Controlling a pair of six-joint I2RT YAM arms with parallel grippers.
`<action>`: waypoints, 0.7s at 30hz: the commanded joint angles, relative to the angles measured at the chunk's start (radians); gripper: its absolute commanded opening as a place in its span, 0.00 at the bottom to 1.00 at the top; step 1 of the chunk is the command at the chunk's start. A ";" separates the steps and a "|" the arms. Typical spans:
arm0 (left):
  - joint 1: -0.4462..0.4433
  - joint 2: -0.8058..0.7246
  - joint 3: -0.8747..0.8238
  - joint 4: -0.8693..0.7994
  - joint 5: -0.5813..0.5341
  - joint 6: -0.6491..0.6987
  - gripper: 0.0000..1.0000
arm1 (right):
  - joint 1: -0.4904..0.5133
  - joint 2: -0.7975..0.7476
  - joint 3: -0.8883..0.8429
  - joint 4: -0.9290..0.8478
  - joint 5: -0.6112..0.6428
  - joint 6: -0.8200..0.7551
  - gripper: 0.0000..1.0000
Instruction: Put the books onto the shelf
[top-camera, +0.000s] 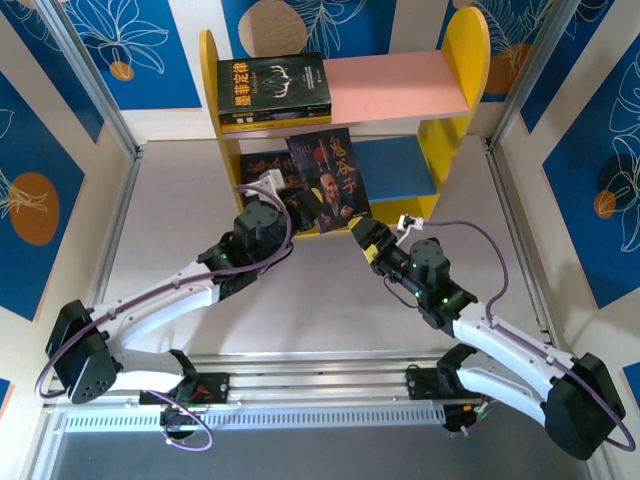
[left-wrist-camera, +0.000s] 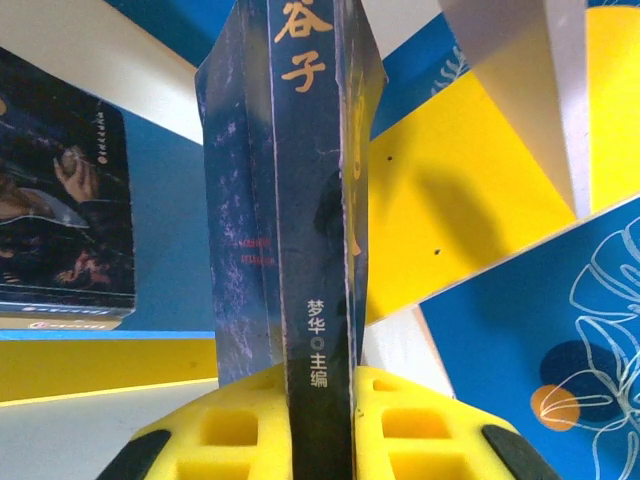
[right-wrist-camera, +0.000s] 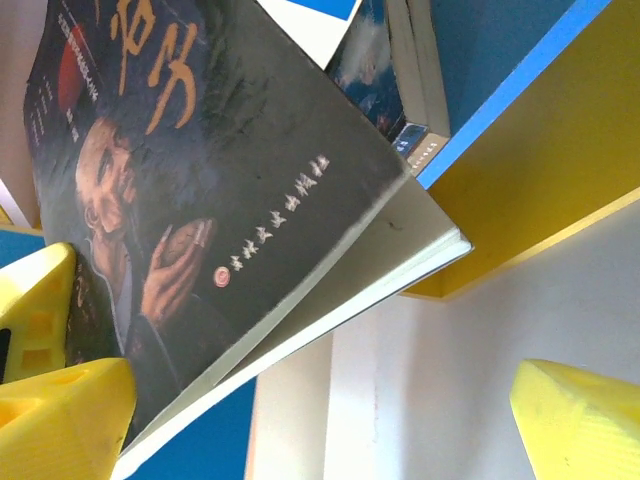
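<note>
Step in hand: shelving one book, judged about midway through the task. Left claw (left-wrist-camera: 320, 432) is clamped on the spine of the dark-blue book (top-camera: 330, 180) with the old man's face on its cover. That book hangs tilted, cover up, at the front lip of the blue board (top-camera: 398, 165) of the shelf (top-camera: 466, 60), not yet resting flat inside as far as I can tell. Right claw (right-wrist-camera: 310, 395) has its fingers wide apart with nothing gripped. It sits at the book's near right corner, and its left-hand finger (right-wrist-camera: 60, 400) shows in front of the cover; can't tell if they touch. Already in place: a black book (top-camera: 273, 92) lies flat on the left end of the pink board (top-camera: 405, 85), and another dark book (top-camera: 260, 168) is on the left of the blue board, just beside the held one. No other books show on the counter (top-camera: 320, 320). Next move, as a guess: the right arm takes over the book and pushes it far-ward onto the blue board, level or leaned on its neighbour, then lets go. The right claw needs to close on the near corner as the left lets go. Risks: the thin book may sag or slip off the lip, or knock the neighbour.
</note>
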 joint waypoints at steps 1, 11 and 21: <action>-0.014 -0.004 0.031 0.152 -0.034 -0.018 0.00 | 0.021 0.022 0.027 0.094 0.066 0.067 0.97; -0.029 0.013 0.010 0.217 -0.033 -0.040 0.00 | 0.054 0.126 0.045 0.200 0.097 0.170 0.97; -0.053 0.013 -0.030 0.275 -0.066 -0.060 0.00 | 0.082 0.192 0.066 0.280 0.155 0.239 0.91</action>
